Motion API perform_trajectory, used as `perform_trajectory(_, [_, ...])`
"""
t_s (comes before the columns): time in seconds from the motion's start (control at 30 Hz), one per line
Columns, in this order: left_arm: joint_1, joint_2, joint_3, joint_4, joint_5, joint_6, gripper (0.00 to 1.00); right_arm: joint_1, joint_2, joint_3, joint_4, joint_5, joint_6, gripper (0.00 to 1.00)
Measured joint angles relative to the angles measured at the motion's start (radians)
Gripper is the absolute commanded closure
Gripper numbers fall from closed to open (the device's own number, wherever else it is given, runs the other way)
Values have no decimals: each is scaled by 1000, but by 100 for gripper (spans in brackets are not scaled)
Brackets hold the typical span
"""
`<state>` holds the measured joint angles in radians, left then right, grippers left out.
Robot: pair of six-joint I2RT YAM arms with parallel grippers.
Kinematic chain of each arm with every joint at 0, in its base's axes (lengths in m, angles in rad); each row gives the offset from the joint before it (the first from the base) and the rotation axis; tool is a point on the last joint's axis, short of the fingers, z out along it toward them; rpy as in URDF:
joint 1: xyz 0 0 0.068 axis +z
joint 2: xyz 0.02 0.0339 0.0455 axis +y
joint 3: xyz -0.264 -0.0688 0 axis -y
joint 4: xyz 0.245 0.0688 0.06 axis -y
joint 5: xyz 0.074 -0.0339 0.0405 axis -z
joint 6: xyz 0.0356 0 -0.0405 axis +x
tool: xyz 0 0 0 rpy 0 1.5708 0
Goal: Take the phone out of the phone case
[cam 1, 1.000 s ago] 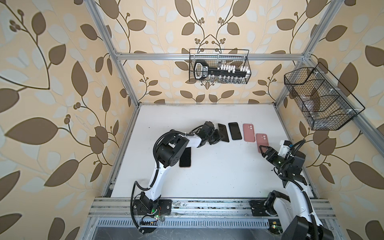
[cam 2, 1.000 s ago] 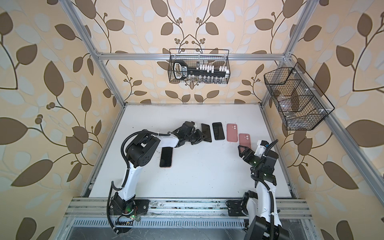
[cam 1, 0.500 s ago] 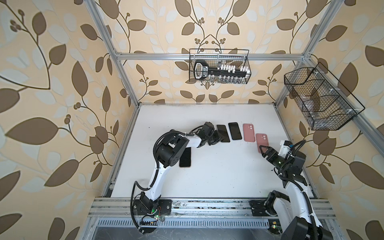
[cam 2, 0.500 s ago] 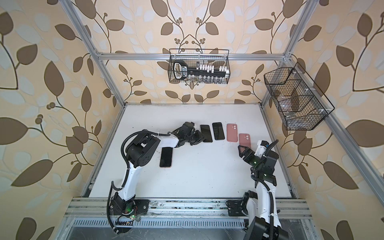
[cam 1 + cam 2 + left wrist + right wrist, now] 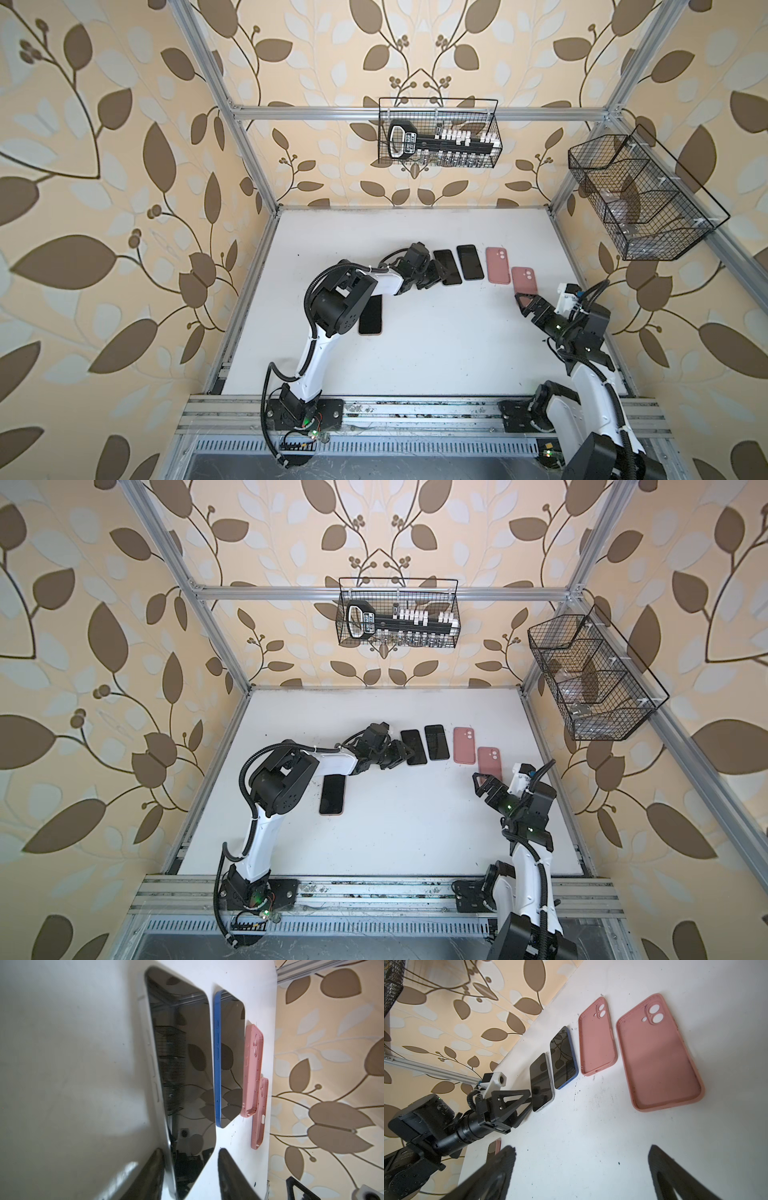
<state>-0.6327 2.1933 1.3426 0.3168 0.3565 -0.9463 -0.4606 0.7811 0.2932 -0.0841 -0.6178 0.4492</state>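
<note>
A black-screened phone in a pink phone case (image 5: 370,314) (image 5: 332,794) lies flat beside the left arm's elbow; a sliver of it shows in the right wrist view (image 5: 495,1146). My left gripper (image 5: 432,276) (image 5: 190,1151) is open at the near end of a bare silver-edged phone (image 5: 180,1059) (image 5: 447,267) that lies on the table; one finger (image 5: 153,1174) is against its side, the other stands apart. My right gripper (image 5: 524,302) (image 5: 581,1148) is wide open over bare table, just short of an empty pink case (image 5: 658,1057).
In a row beyond the silver phone lie a blue-edged phone (image 5: 470,262) (image 5: 230,1057) and two empty pink cases (image 5: 497,265) (image 5: 524,280). Wire baskets hang on the back wall (image 5: 438,139) and the right wall (image 5: 640,199). Metal frame posts edge the white table (image 5: 415,353).
The left gripper's jaws have parted from the silver phone, which now lies in the row. The right gripper has opened a little wider. Both arms have hardly moved.
</note>
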Motion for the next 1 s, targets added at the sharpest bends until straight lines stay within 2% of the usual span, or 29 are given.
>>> perform_trajectory(0.1, [5,-13,-12,-3,-1,6,44,13,20,21,-31,5,-10,0])
perform_trajectory(0.3, [6,-61,-50,-24,-27,27,27,93,26,74,-81,59,-19,0])
perform_trajectory(0.5, [6,-161,-92,-159,-74,77,12,191,12,104,-109,138,4,0])
perform_trajectory(0.57, [6,-214,-107,-216,-87,96,2,226,1,119,-116,163,6,0])
perform_trajectory(0.8, [6,-457,-123,-435,-164,160,1,380,-21,193,-122,239,-1,0])
perform_trajectory(1.0, [6,-595,-123,-655,-246,178,1,510,42,257,-131,311,5,1])
